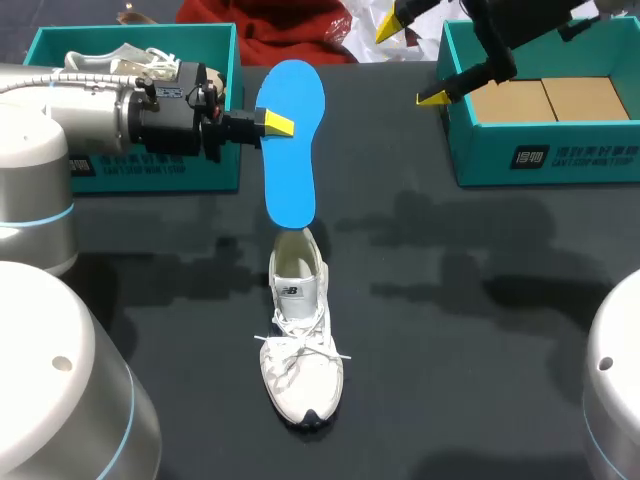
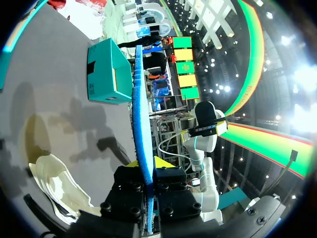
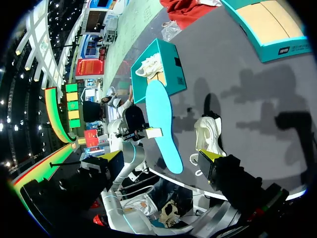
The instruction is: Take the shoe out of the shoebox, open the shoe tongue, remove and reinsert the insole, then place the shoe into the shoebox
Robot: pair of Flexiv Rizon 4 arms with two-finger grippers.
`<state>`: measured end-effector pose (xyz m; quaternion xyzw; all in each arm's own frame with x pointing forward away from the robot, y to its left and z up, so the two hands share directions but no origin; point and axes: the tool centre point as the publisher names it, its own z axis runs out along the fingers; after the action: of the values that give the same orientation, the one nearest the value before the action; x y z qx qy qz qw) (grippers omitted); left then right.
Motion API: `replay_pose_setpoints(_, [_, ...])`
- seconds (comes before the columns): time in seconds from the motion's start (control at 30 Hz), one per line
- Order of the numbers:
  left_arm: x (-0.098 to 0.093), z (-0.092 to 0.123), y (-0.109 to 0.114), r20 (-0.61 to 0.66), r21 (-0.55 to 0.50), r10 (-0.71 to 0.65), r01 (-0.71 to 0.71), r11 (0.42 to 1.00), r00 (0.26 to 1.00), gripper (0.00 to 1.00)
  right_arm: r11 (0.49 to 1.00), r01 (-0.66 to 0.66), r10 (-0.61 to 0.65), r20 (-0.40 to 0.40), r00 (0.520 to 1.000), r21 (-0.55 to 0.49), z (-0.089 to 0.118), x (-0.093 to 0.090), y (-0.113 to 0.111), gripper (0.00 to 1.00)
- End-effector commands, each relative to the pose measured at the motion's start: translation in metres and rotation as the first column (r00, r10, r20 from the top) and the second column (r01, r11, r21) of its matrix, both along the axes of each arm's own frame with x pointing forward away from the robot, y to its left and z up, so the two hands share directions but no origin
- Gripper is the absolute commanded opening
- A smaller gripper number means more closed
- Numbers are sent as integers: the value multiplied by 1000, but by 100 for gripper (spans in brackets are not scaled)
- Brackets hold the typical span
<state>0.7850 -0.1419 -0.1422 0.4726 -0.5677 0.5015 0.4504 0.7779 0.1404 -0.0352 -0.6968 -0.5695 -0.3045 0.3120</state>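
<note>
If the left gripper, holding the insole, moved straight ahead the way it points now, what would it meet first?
Probably nothing near: it would pass above the empty shoebox, which lies ahead of the left gripper, shut on the blue insole. The right gripper hangs near that line, but its height is unclear.

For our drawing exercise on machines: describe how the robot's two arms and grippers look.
The left arm and right arm are thick silver-white cylinders with light-blue rings; a grey cable runs along the left one. The left gripper and right gripper have black bodies and yellow wedge-shaped tips.
</note>
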Motion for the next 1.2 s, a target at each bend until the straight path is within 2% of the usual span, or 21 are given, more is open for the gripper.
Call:
replay_pose_setpoints(0.03, [0,-4,-3,-5,-1,2,-2,1000,1000,0,940,-23,3,-59,998,-341,12,-2,5,100])
replay_pose_setpoints(0.3, [-1,-7,-5,-23,-5,4,-4,1000,1000,0,856,-34,0,-65,998,-516,28,-2,22,100])
replay_pose_setpoints(0.47, [0,-9,-7,-36,-6,8,-8,1000,999,0,810,-49,-3,-88,996,-584,34,0,29,100])
replay_pose_setpoints(1.03, [2,-10,-8,-63,-34,16,-19,999,998,0,711,-91,33,-96,995,-697,45,0,61,100])
replay_pose_setpoints(1.2, [2,-9,-8,-69,-41,16,-19,999,997,0,694,-87,59,-64,996,-714,49,-1,74,100])
